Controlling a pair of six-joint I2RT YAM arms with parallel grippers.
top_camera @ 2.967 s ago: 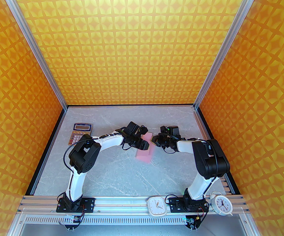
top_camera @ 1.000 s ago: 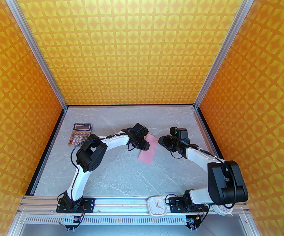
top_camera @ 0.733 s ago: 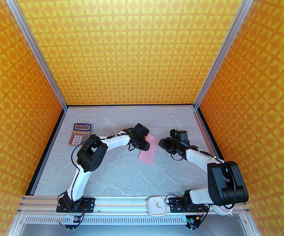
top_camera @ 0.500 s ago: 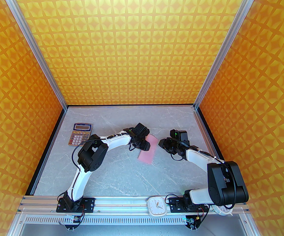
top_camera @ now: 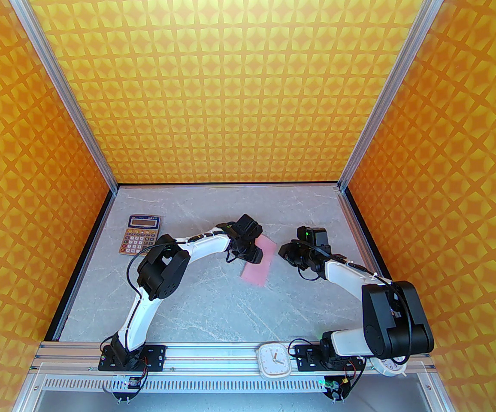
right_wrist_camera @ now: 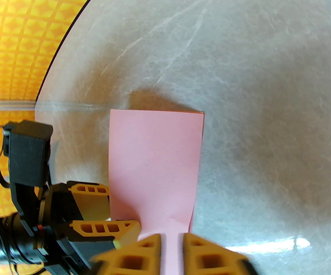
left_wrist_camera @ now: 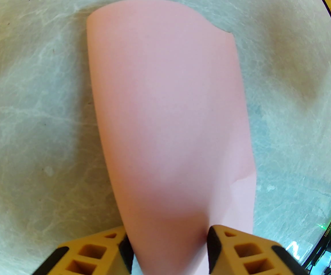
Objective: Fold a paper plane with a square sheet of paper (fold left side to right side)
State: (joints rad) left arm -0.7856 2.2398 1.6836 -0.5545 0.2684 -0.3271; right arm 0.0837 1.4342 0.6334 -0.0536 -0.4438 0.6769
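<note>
1. The pale-pink sheet of paper [top_camera: 260, 264], folded into a long narrow rectangle, lies on the grey marbled tabletop [top_camera: 213, 303]. It sits between the two pincers and reaches from them back toward the arm bases.
2. The left pincer [top_camera: 255, 255] is half-spread, and its orange fingertips come down on the far end of the sheet.
3. From the left wrist [left_wrist_camera: 168, 239], one tip sits at the sheet's [left_wrist_camera: 168, 110] left edge and the other rests on top of it. The paper stretches straight ahead of the tips.
4. Whether those tips press or merely touch cannot be told.
5. The right pincer [top_camera: 280, 249] hovers just right of the far right corner of the sheet, just across from the left pincer.
6. From the right wrist [right_wrist_camera: 171, 239], its tips are drawn close together with a narrow strip of pink showing between them. The sheet [right_wrist_camera: 154, 159] puckers just ahead of the tips, then spreads flat beyond.
7. An orange-keyed calculator [top_camera: 140, 234] lies well to the left of the left pincer.
8. A white rounded-square clock [top_camera: 274, 361] and a round white alarm clock [top_camera: 391, 365] stand far behind both pincers, on the rail beside the right arm's base.
</note>
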